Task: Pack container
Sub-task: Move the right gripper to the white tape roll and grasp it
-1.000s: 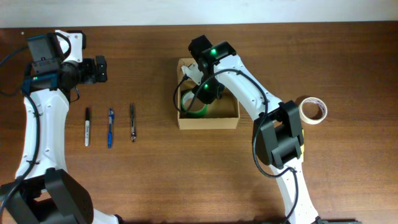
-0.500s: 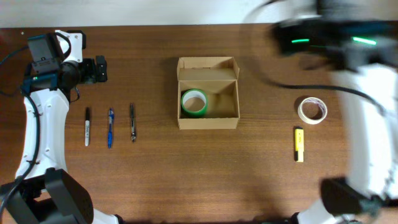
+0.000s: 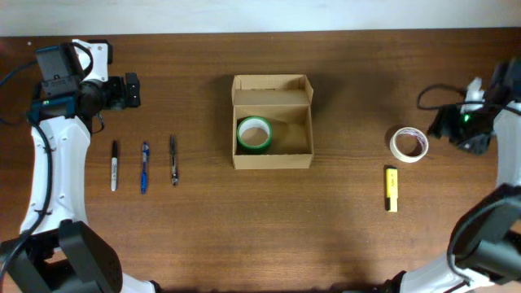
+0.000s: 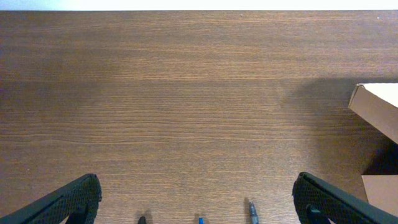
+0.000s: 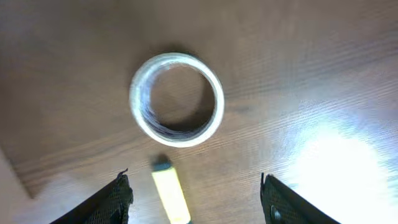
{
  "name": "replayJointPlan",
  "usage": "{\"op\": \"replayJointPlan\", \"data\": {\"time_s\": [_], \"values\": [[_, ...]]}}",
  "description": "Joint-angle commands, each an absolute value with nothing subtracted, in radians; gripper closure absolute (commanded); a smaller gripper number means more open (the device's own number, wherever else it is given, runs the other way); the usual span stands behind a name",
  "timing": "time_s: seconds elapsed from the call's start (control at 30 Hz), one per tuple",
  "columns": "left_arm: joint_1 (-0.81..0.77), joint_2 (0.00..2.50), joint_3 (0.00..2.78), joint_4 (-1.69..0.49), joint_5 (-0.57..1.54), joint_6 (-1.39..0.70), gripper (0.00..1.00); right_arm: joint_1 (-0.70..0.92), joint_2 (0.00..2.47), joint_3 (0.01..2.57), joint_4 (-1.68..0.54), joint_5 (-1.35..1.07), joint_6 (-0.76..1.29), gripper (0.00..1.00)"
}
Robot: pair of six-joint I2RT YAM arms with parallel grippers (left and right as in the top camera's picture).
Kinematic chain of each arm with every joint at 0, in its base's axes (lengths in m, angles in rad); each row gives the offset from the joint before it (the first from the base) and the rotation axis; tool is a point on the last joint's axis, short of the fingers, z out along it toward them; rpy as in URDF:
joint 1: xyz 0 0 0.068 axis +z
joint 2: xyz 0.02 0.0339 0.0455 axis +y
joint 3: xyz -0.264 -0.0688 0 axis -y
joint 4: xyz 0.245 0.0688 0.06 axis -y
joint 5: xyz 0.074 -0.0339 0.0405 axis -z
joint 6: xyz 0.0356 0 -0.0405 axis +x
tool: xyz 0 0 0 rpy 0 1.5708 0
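At the middle of the brown wooden table (image 3: 203, 236) we list:

- One small tan-brown cardboard box (image 3: 273, 161), lid flap open. A green tape roll (image 3: 254, 134) lies flat in its left half.
- Left of the box, three items side by side and apart: black marker (image 3: 114, 165), blue pen (image 3: 144, 167), dark pen (image 3: 173, 159).
- Right of the box: white tape roll (image 3: 409, 144), with a yellow highlighter (image 3: 391, 188) near it.
- Left tool (image 4: 196, 193): fingers spread wide, holding nothing, at the far left.
- Right tool (image 5: 194, 186): fingers apart, empty, just right of the white roll.

Overhead evenly lit, sharp; right wrist view blurred, perhaps motion; glare on table (image 5: 336, 162).
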State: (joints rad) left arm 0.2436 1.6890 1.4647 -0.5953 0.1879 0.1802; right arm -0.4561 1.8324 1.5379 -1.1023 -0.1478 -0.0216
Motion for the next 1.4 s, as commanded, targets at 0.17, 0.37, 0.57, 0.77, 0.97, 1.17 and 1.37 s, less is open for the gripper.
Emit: {"op": "replayJointPlan", "data": {"time_s": [0.17,0.37,0.57,0.77,0.97,1.17,1.37], "values": [[0.247,1.7,1.487,-0.597,0.202,0.197,0.0,-0.478,1.934,1.477,-1.01,-0.173,-0.018,0.34],[0.247,1.7,1.487,-0.597,0.202,0.197,0.01,-0.477,1.98,1.477,-0.966,-0.167,-0.01,0.35],[0.247,1.7,1.487,-0.597,0.202,0.197,0.01,-0.477,2.032,1.477,-0.933,-0.146,0.017,0.36],[0.247,1.7,1.487,-0.597,0.202,0.197,0.01,-0.477,2.093,1.477,-0.919,-0.123,0.017,0.39],[0.247,1.7,1.487,-0.597,0.202,0.197,0.01,-0.477,2.13,1.477,-0.91,-0.12,0.019,0.53],[0.247,1.7,1.487,-0.597,0.202,0.197,0.0,-0.478,2.14,1.477,-0.904,-0.12,0.028,0.73],[0.247,1.7,1.487,-0.597,0.202,0.197,0.01,-0.478,2.138,1.504,-0.939,-0.135,0.021,0.96]]}}
